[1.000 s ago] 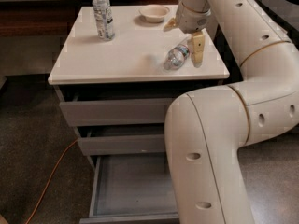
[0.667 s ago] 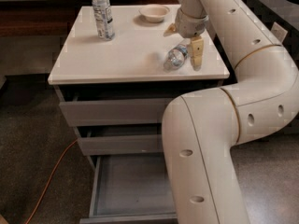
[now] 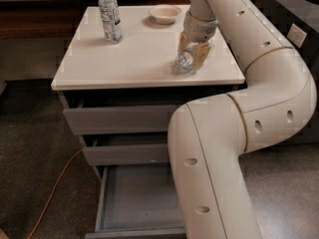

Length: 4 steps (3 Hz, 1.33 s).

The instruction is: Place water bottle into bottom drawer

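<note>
The water bottle [image 3: 182, 62], small, clear and crinkled, lies on its side on the white cabinet top [image 3: 134, 54] near the right front edge. My gripper [image 3: 193, 53] comes down from above onto the bottle's far end, and its tan pads hide that end. The bottom drawer [image 3: 137, 199] is pulled out below the cabinet and shows a plain grey inside with nothing in it. My arm's large white links cover the drawer's right side.
A taller clear bottle with a white cap [image 3: 109, 15] stands at the back left of the top. A pale bowl [image 3: 165, 14] sits at the back centre. Two upper grey drawers [image 3: 119, 119] stand slightly ajar. An orange cable [image 3: 55, 193] lies on the floor at the left.
My gripper has moved down and closer onto the water bottle. The bottle still lies in about the same spot on the cabinet top.
</note>
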Motion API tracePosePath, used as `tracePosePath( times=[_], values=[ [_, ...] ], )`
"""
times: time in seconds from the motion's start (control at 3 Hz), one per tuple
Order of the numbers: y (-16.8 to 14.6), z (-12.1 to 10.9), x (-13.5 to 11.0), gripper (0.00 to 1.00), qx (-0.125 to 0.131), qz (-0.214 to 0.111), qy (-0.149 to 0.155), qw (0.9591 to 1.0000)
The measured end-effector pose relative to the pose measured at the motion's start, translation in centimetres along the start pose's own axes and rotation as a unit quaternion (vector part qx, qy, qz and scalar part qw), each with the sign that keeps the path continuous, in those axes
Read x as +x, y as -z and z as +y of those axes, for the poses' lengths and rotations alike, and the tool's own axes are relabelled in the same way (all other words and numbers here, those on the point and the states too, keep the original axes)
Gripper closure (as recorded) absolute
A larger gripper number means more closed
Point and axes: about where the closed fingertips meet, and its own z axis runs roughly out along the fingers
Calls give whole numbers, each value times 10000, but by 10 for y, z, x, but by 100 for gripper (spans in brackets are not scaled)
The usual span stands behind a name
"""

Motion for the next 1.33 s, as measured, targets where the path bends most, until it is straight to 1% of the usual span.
tracePosePath(
  times=[0.33,0.67,1.0,1.33],
  values=[
    [16,-6,-22,72,51,-59,210,9997],
    [52,-8,-73,100,208,-311,399,9985],
    [71,5,-118,100,188,-530,288,9980],
    [83,24,-162,100,289,-935,-93,9952]
  ],
)
